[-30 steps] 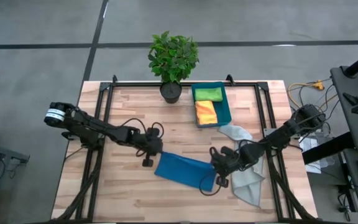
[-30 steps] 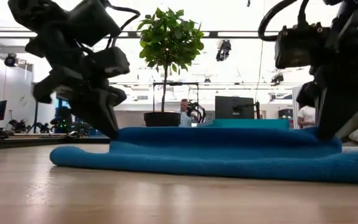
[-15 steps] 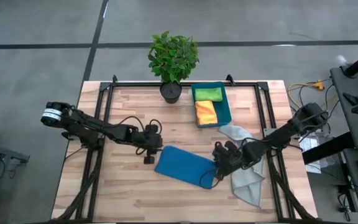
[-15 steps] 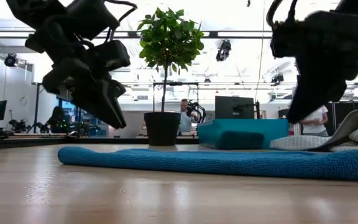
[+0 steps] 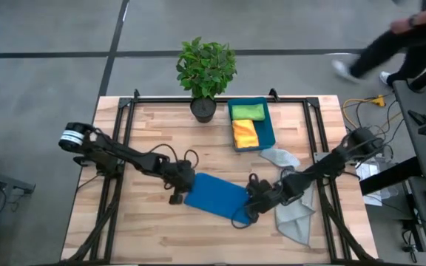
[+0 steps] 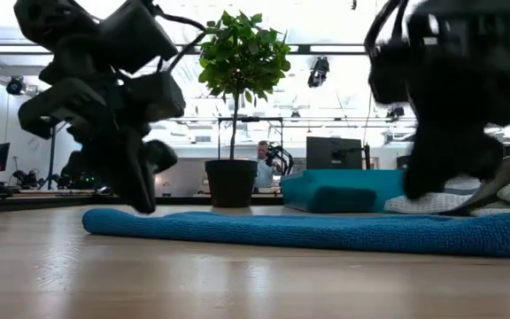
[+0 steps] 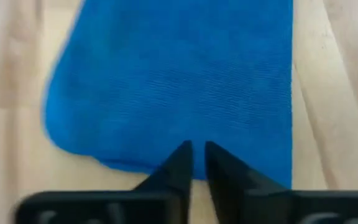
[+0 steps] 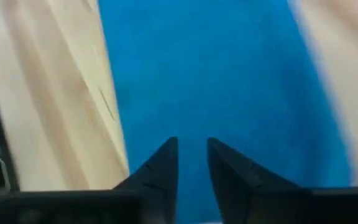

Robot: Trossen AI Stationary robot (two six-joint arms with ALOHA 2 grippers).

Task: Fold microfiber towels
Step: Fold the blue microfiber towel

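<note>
Since the earlier frames both arms let go of the blue towel (image 5: 214, 195), which now lies flat, folded, mid-table.

Left gripper (image 5: 180, 179) sits at its left edge, fingers nearly together, gripping nothing; likely lining up the next fold.

Right gripper (image 5: 251, 207) hangs over the right end, fingers a narrow gap apart, empty.

Grey towel (image 5: 296, 215) lies crumpled just right of it, near the table edge.

Orange towel (image 5: 245, 133) and green towel (image 5: 247, 111) sit in the teal bin (image 5: 268, 127).

Bare wood in front leaves room.

Low view: the right gripper (image 6: 450, 106) is blurring above the blue towel (image 6: 308, 232). High view: a person (image 5: 390, 44) is being cut off at the far right edge.
</note>
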